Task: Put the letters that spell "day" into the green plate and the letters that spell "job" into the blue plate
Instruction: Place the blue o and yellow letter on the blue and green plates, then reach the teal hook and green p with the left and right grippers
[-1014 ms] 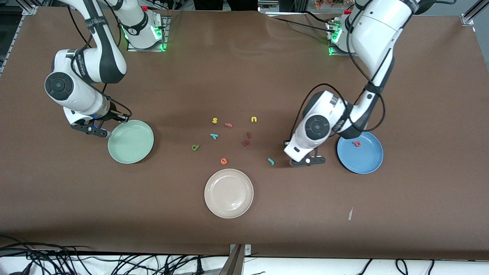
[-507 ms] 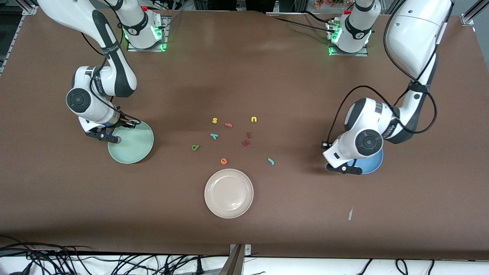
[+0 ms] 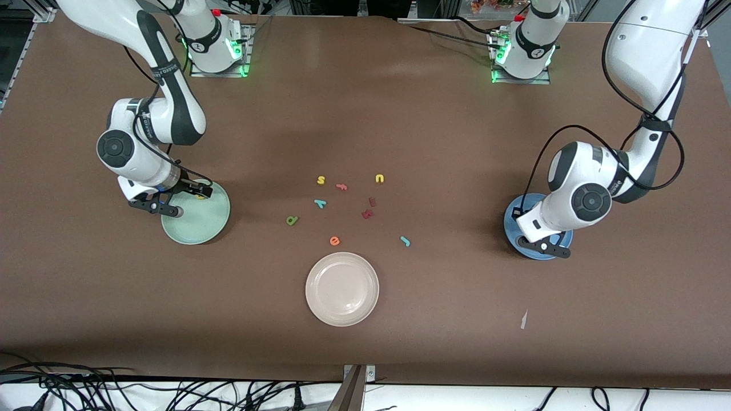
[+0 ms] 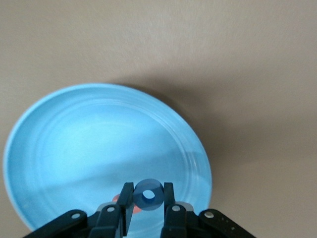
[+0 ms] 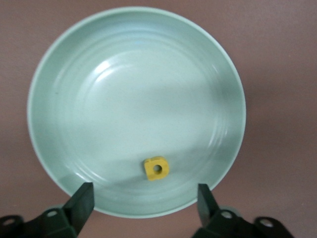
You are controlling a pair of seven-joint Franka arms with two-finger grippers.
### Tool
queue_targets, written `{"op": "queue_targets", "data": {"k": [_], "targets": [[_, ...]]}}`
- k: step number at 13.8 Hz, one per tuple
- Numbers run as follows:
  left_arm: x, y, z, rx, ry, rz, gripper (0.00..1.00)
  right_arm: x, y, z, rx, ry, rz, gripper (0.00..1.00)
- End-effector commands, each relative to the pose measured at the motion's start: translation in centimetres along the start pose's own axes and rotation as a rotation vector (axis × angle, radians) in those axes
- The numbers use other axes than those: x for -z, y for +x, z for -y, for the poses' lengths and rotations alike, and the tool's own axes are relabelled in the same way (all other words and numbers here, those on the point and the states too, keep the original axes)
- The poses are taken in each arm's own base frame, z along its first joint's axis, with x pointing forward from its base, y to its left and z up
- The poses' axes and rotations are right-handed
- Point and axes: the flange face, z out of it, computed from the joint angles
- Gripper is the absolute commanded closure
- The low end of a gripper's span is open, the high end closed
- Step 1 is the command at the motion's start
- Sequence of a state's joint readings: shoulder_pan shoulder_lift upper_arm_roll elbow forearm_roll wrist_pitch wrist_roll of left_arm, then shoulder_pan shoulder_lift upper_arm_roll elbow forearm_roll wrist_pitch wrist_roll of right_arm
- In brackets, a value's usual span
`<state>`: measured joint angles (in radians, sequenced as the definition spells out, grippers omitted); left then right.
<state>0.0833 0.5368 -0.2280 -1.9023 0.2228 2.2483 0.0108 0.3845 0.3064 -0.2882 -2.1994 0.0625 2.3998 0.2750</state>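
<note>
Your right claw [image 5: 143,201] has just released the yellow letter [image 5: 156,168] into the green plate [image 5: 59,89]; left claw [image 4: 148,198] grasps the blue "o" [image 4: 148,195] over the blue plate [image 4: 59,144].

The right gripper [image 5: 141,203], a second ago beside the rim of the pale mint-green round plate [image 3: 214,220], now hangs over that plate with its fingers spread wide, and a small yellow round-bowled foam letter [image 5: 156,168] that was not on the plate before lies in it. The left gripper [image 4: 148,196], earlier over the bare table near the teal hooked foam letter [image 3: 405,241], is now over the mid-blue round plate [image 4: 59,148], clamped on a small blue foam ring [image 4: 148,196].
</note>
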Motion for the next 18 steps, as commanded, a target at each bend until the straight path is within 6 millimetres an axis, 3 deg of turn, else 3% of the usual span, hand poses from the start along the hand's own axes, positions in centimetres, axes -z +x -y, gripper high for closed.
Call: {"op": "queue_targets", "data": {"k": [1, 3, 6, 9, 11, 12, 14, 16, 18], "targets": [[0.7, -1.4, -0.2, -0.076, 0.058, -0.016, 0.00, 2.4, 0.0, 4.4, -0.043, 0.043, -0.011, 0.00], [1.9, -0.6, -0.5, -0.030, 0.048, -0.038, 0.00, 2.0, -0.3, 7.0, -0.116, 0.047, -0.006, 0.00], [4.0, 1.4, -4.1, 0.088, -0.055, -0.085, 0.00, 1.9, -2.3, 11.9, -0.172, 0.060, 0.006, 0.00], [4.9, 3.6, -10.0, 0.204, -0.106, -0.102, 0.00, 1.8, -2.6, 13.9, -0.178, 0.070, 0.008, 0.00], [5.0, 4.9, -14.0, 0.287, -0.117, -0.109, 0.00, 2.4, -2.3, 16.9, -0.285, 0.092, -0.002, 0.02], [5.0, 5.4, -16.2, 0.329, -0.122, -0.108, 0.00, 2.8, -1.9, 19.0, -0.358, 0.108, -0.009, 0.07], [4.6, 6.5, -20.3, 0.425, -0.134, -0.104, 0.00, 1.2, -1.9, 22.3, -0.468, 0.108, 0.006, 0.18], [3.9, 7.5, -23.8, 0.516, -0.129, -0.081, 0.00, 1.1, 0.2, 24.0, -0.481, 0.135, -0.015, 0.19], [3.2, 8.5, -26.5, 0.586, -0.133, -0.069, 0.00, 0.8, 0.9, 24.4, -0.457, 0.138, -0.028, 0.19]]}}
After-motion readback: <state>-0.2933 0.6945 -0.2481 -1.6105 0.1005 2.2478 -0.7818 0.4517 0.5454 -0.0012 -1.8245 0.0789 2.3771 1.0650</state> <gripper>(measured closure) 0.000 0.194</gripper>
